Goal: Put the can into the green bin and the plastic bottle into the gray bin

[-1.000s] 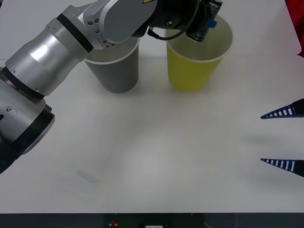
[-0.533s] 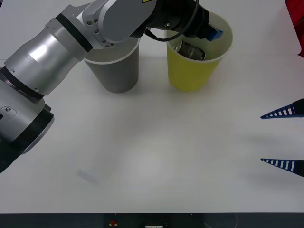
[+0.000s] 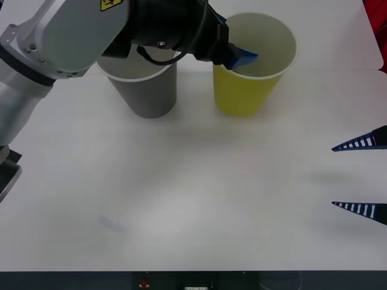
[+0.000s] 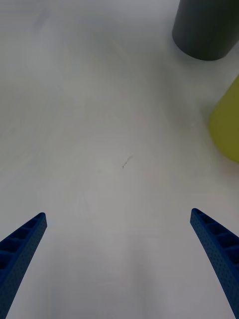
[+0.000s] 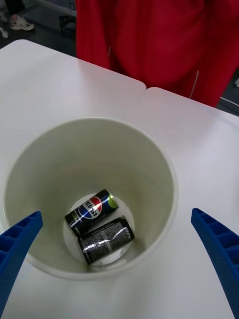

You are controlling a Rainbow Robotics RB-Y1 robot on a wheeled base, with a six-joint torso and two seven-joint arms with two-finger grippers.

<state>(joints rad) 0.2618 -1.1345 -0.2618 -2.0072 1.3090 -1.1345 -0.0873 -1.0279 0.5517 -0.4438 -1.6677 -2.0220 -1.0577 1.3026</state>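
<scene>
At the bottom of the green bin [image 5: 89,194], two small cans lie on their sides, touching: one can [image 5: 92,211] with a dark body and a round red, white and blue logo, and a second can [image 5: 106,239] just beside it, dark, with white printed text facing up. Green bin: yellow-green outside [image 3: 245,90], pale inside, white rim, upright on the white surface [image 3: 193,199] toward its far side. Gray bin [image 3: 148,90]: dark gray cup, white rim, upright, just beside the green bin on the robot's left, the two apart; its top is partly covered by the left arm in the front view, and its lower wall [image 4: 206,27] shows in the right wrist view next to a yellow-green edge [image 4: 226,124]. Left gripper [image 5: 119,249]: hanging above the green bin's mouth, fingers [image 5: 17,244] blue, spread wide, holding nothing; one blue fingertip [image 3: 242,57] sits at the bin's near rim in the front view. Right gripper [image 3: 357,175]: off at the robot's right side, well apart from both bins, well above bare surface, fingers [image 4: 219,249] blue and ribbed, spread apart, empty. Behind the surface: a person in red clothing [image 5: 159,45], not touching anything.
</scene>
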